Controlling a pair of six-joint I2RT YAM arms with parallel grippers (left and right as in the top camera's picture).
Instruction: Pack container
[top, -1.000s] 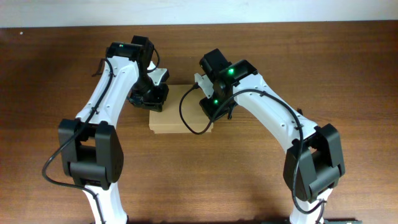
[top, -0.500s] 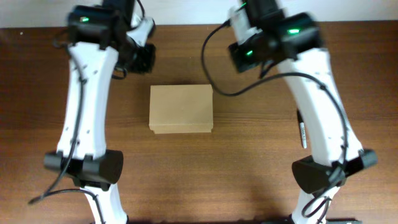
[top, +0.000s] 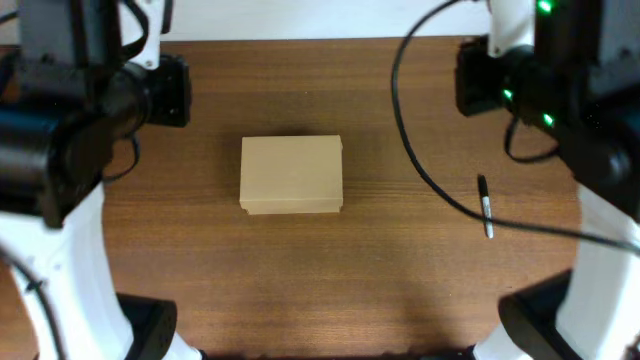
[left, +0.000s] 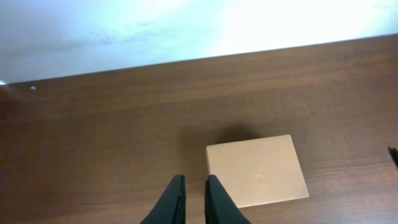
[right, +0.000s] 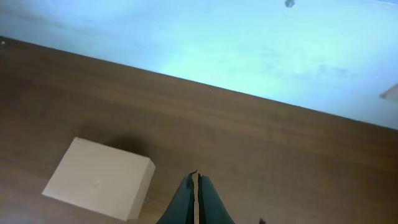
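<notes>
The container (top: 291, 175) is a plain tan cardboard box lying mid-table with its flap lid down flat. It also shows in the left wrist view (left: 255, 171) and the right wrist view (right: 99, 177). Both arms are raised high off the table, well apart from the box. My left gripper (left: 194, 182) hangs above bare wood just left of the box, its fingers a narrow gap apart and holding nothing. Right of the box, my right gripper (right: 198, 178) has its fingers pressed together and is empty. A black pen (top: 486, 207) lies on the table to the right.
The brown wooden table (top: 380, 110) ends at a pale wall along the back. The arm bases stand at the front left and front right corners. A black cable (top: 430, 180) droops from the right arm between box and pen.
Both grippers have left the box, rising up and swinging outward toward the back corners. The box stays put with its lid down. The pen now shows on the right.
</notes>
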